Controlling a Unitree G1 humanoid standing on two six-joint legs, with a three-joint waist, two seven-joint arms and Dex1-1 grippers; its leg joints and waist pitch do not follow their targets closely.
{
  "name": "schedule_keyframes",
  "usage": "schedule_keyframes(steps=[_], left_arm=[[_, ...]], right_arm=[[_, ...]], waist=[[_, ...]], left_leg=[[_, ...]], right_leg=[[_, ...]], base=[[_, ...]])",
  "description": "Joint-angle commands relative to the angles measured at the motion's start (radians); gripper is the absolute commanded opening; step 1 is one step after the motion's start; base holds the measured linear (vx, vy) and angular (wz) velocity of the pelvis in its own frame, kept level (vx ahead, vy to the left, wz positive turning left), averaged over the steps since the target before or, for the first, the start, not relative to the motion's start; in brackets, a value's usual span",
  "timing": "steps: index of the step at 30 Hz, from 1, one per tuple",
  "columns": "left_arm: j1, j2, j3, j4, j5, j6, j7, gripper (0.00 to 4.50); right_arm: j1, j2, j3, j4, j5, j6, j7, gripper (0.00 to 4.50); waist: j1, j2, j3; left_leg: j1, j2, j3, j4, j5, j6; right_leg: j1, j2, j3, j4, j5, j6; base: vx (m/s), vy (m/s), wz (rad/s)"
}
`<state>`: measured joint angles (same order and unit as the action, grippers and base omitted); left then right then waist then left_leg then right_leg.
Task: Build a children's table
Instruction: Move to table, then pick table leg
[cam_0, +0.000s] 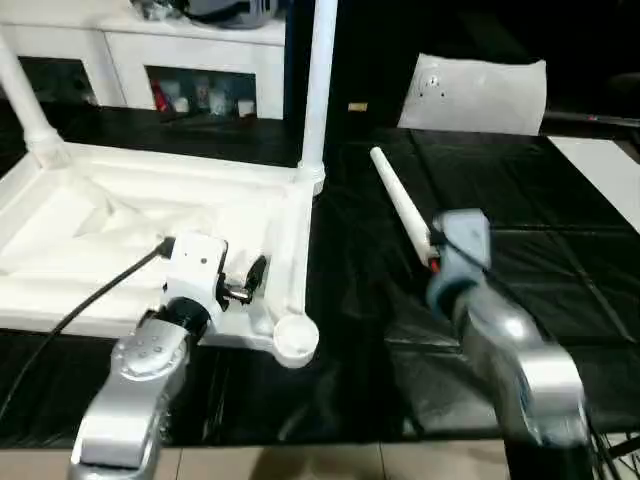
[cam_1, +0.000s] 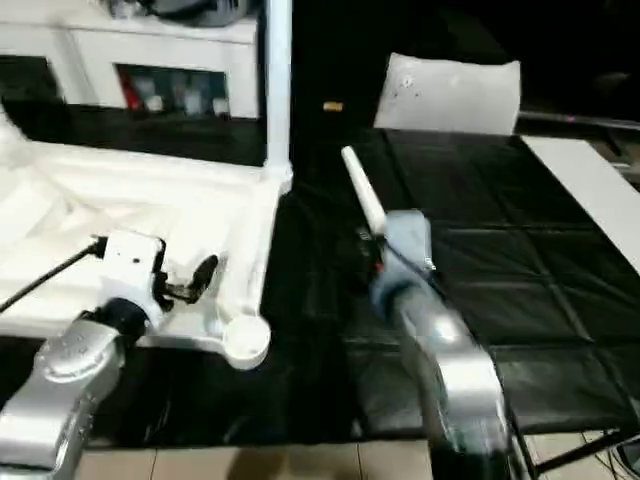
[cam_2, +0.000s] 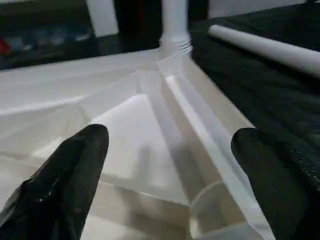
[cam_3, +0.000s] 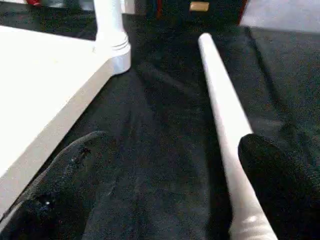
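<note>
Looking down at a black tabletop (cam_0: 520, 250). Seeing the white children's table (cam_0: 90, 220) lying upside down on the left part of it, with its ribbed underside facing up. Spotting two white legs already sticking up from it: one leg (cam_0: 322, 80) standing in the corner socket toward the far edge and the middle of the tabletop, another leg (cam_0: 25, 95) standing in the far left corner socket. Finding the round socket (cam_0: 295, 338) at the corner nearest the near edge sitting empty, with no leg in it.

Noticing a loose leg (cam_0: 400, 205) lying flat on the middle of the black tabletop, just beside the white table but not touching it, pointing toward the far edge.

Hovering over the near corner of the upside-down table with the left gripper (cam_2: 170, 137), jaws spread wide and holding nothing, one black finger on each side of the rim and the empty socket below. Trailing a black cable (cam_0: 90, 295) from that wrist toward the left edge.

Reaching along the loose leg with the right gripper (cam_3: 175, 145), jaws released and wide apart, the leg running between the two black fingers and lying just beside one of them, not squeezed.

Seeing a white cabinet (cam_0: 200, 60) past the far edge and a flat white board (cam_0: 600, 170) lying along the right edge.
</note>
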<state>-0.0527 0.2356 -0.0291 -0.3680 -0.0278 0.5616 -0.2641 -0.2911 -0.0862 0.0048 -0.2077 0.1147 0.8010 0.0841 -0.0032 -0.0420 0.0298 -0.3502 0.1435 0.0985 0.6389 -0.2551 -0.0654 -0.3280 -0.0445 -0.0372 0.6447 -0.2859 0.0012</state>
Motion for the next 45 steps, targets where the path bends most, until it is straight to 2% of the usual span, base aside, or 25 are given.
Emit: schedule_keyframes(steps=[1,2,3,4,5,6,7,8,9,10,11,12,15,16,18,22,25,27,28,31,35,40,42,43,45], left_arm=[[-0.017,0.017,-0.025,-0.004,-0.014,0.004,-0.036,4.43],[-0.031,0.047,-0.034,-0.018,-0.039,0.022,-0.083,4.43],[-0.036,0.055,-0.035,-0.022,-0.048,0.029,-0.098,4.43],[-0.040,0.065,-0.032,-0.033,-0.068,0.041,-0.122,4.43],[-0.041,0.066,-0.032,-0.034,-0.070,0.042,-0.125,4.43],[-0.046,0.082,-0.036,-0.044,-0.081,0.051,-0.148,4.43],[-0.049,0.092,-0.039,-0.054,-0.092,0.063,-0.165,4.43],[-0.049,0.092,-0.039,-0.054,-0.092,0.063,-0.165,4.43],[-0.050,0.110,-0.040,-0.084,-0.130,0.105,-0.205,4.43],[-0.052,0.125,-0.043,-0.110,-0.152,0.133,-0.233,4.43],[-0.053,0.131,-0.045,-0.120,-0.157,0.141,-0.242,4.43],[-0.054,0.139,-0.047,-0.130,-0.162,0.148,-0.251,4.43],[-0.054,0.160,-0.049,-0.155,-0.187,0.169,-0.272,4.43],[-0.055,0.173,-0.052,-0.169,-0.198,0.179,-0.286,4.43],[-0.061,0.191,-0.049,-0.198,-0.227,0.212,-0.310,4.43],[-0.070,0.210,-0.053,-0.212,-0.240,0.239,-0.325,4.43],[-0.070,0.217,-0.056,-0.213,-0.242,0.245,-0.331,4.43],[-0.072,0.226,-0.059,-0.211,-0.247,0.245,-0.333,4.43],[-0.072,0.229,-0.060,-0.210,-0.251,0.246,-0.332,4.43],[-0.070,0.236,-0.062,-0.180,-0.246,0.224,-0.339,4.43],[-0.078,0.246,-0.071,-0.069,-0.221,0.149,-0.369,4.43],[-0.093,0.269,-0.056,0.056,-0.214,0.066,-0.410,4.43],[-0.097,0.274,-0.054,0.088,-0.213,0.042,-0.420,4.50],[-0.107,0.283,-0.047,0.146,-0.209,0.000,-0.441,4.50],[-0.115,0.289,-0.043,0.192,-0.207,-0.034,-0.458,4.50]], right_arm=[[-0.038,-0.015,-0.023,0.073,-0.004,0.014,-0.004,4.50],[-0.149,-0.042,-0.034,0.221,-0.020,-0.011,0.008,4.50],[-0.188,-0.051,-0.038,0.273,-0.025,-0.023,0.011,4.50],[-0.256,-0.063,-0.049,0.375,-0.022,-0.045,0.022,4.50],[-0.265,-0.065,-0.050,0.389,-0.021,-0.048,0.024,4.50],[-0.326,-0.078,-0.054,0.490,-0.022,-0.077,0.034,4.50],[-0.366,-0.085,-0.062,0.559,-0.020,-0.098,0.037,4.50],[-0.366,-0.085,-0.062,0.559,-0.020,-0.098,0.037,4.50],[-0.449,-0.096,-0.072,0.710,-0.018,-0.146,0.049,4.50],[-0.506,-0.106,-0.070,0.819,-0.024,-0.182,0.058,4.50],[-0.525,-0.110,-0.067,0.857,-0.028,-0.194,0.061,4.50],[-0.544,-0.114,-0.060,0.896,-0.034,-0.206,0.069,4.50],[-0.600,-0.123,-0.048,1.017,-0.047,-0.238,0.081,4.50],[-0.628,-0.127,-0.052,1.080,-0.056,-0.256,0.078,4.50],[-0.685,-0.135,-0.067,1.212,-0.064,-0.299,0.072,4.50],[-0.731,-0.142,-0.070,1.343,-0.071,-0.336,0.068,4.50],[-0.740,-0.151,-0.068,1.394,-0.089,-0.359,0.042,4.50],[-0.746,-0.158,-0.077,1.427,-0.087,-0.370,0.037,4.50],[-0.751,-0.160,-0.082,1.444,-0.085,-0.376,0.037,4.50],[-0.753,-0.167,-0.092,1.470,-0.079,-0.380,0.032,4.50],[-0.747,-0.176,-0.116,1.504,-0.065,-0.371,0.037,4.50],[-0.752,-0.175,-0.149,1.537,-0.043,-0.344,0.079,4.50],[-0.752,-0.175,-0.161,1.541,-0.034,-0.339,0.080,4.22],[-0.754,-0.177,-0.180,1.545,-0.018,-0.320,0.081,4.12],[-0.756,-0.179,-0.194,1.549,-0.010,-0.298,0.080,4.02]], waist=[[-0.003,0.018,-0.026],[-0.004,0.022,-0.027],[-0.010,0.024,-0.026],[-0.009,0.026,-0.024],[-0.010,0.025,-0.021],[-0.009,0.023,-0.018],[-0.007,0.023,-0.017],[-0.008,0.027,-0.018],[-0.006,0.030,-0.023],[-0.009,0.024,-0.026],[-0.008,0.023,-0.029],[-0.002,0.025,-0.036],[0.005,0.027,-0.046],[0.010,0.022,-0.050],[0.016,0.024,-0.052],[0.020,0.022,-0.048],[0.024,0.023,-0.043],[0.026,0.022,-0.043],[0.027,0.019,-0.043],[0.034,0.020,-0.042],[0.035,0.018,-0.040],[0.035,0.019,-0.042],[0.036,0.020,-0.042],[0.037,0.021,-0.041],[0.037,0.023,-0.043]], left_leg=[[0.011,0.073,-0.005,-0.092,-0.008,-0.030],[0.010,0.071,-0.006,-0.096,-0.064,-0.039],[0.013,0.068,-0.004,-0.096,-0.119,-0.056],[0.010,0.068,-0.004,-0.097,-0.139,-0.060],[0.012,0.067,0.004,-0.095,-0.170,-0.058],[0.009,0.066,0.014,-0.095,-0.176,-0.046],[0.008,0.066,0.017,-0.095,-0.180,-0.042],[0.004,0.067,0.020,-0.095,-0.178,-0.043],[0.002,0.071,0.021,-0.095,-0.154,-0.048],[-0.001,0.070,0.024,-0.094,-0.143,-0.050],[-0.004,0.069,0.024,-0.092,-0.126,-0.048],[-0.008,0.070,0.028,-0.088,-0.068,-0.037],[-0.017,0.066,0.033,-0.079,0.078,0.000],[-0.020,0.065,0.035,-0.075,0.118,0.017],[-0.020,0.068,0.039,-0.074,0.122,0.035],[-0.024,0.073,0.045,-0.075,0.110,0.057],[-0.021,0.077,0.049,-0.078,0.058,0.037],[-0.020,0.076,0.051,-0.078,0.045,0.028],[-0.021,0.075,0.052,-0.078,0.042,0.026],[-0.020,0.076,0.053,-0.080,0.023,0.015],[-0.020,0.074,0.053,-0.082,-0.009,0.010],[-0.020,0.075,0.052,-0.084,-0.012,0.007],[-0.019,0.076,0.053,-0.084,-0.002,0.012],[-0.020,0.074,0.053,-0.084,-0.005,0.016],[-0.016,0.076,0.053,-0.085,-0.010,0.013]], right_leg=[[0.038,-0.087,0.051,-0.067,0.158,-0.213],[0.038,-0.089,0.051,-0.068,0.087,-0.216],[0.027,-0.087,0.048,-0.069,0.009,-0.228],[0.028,-0.087,0.049,-0.071,-0.020,-0.227],[0.019,-0.089,0.050,-0.077,-0.067,-0.232],[0.016,-0.088,0.053,-0.084,-0.103,-0.225],[0.013,-0.090,0.053,-0.086,-0.126,-0.223],[0.011,-0.090,0.051,-0.087,-0.154,-0.221],[0.010,-0.088,0.050,-0.082,-0.124,-0.219],[0.009,-0.085,0.047,-0.078,-0.096,-0.227],[0.011,-0.085,0.046,-0.074,-0.073,-0.233],[0.013,-0.084,0.046,-0.068,0.008,-0.242],[0.016,-0.076,0.043,-0.048,0.229,-0.266],[0.019,-0.075,0.043,-0.042,0.285,-0.274],[0.014,-0.077,0.042,-0.040,0.321,-0.285],[0.009,-0.076,0.040,-0.040,0.305,-0.297],[0.004,-0.078,0.041,-0.045,0.219,-0.290],[0.003,-0.077,0.041,-0.047,0.201,-0.284],[0.004,-0.077,0.041,-0.047,0.195,-0.280],[0.000,-0.078,0.041,-0.050,0.154,-0.268],[-0.002,-0.079,0.042,-0.056,0.095,-0.256],[-0.005,-0.079,0.041,-0.055,0.092,-0.257],[-0.005,-0.080,0.041,-0.053,0.112,-0.263],[-0.006,-0.080,0.042,-0.056,0.108,-0.263],[-0.008,-0.080,0.041,-0.054,0.108,-0.268]], base=[[-0.088,-0.005,-0.02],[-0.096,-0.009,-0.02],[-0.096,-0.009,-0.02],[-0.115,-0.006,0.00],[-0.104,-0.011,0.03],[-0.104,-0.011,0.03],[-0.069,-0.027,0.04],[0.000,0.000,0.00],[0.000,0.000,0.00],[0.000,0.000,0.00],[0.000,0.000,0.00],[0.000,0.000,0.00],[0.000,0.000,0.00],[0.000,0.000,0.00],[0.000,0.000,0.00],[0.000,0.000,0.00],[0.000,0.000,0.00],[0.000,0.000,0.00],[0.000,0.000,0.00],[0.000,0.000,0.00],[0.000,0.000,0.00],[0.000,0.000,0.00],[0.000,0.000,0.00],[0.000,0.000,0.00],[0.000,0.000,0.00]])
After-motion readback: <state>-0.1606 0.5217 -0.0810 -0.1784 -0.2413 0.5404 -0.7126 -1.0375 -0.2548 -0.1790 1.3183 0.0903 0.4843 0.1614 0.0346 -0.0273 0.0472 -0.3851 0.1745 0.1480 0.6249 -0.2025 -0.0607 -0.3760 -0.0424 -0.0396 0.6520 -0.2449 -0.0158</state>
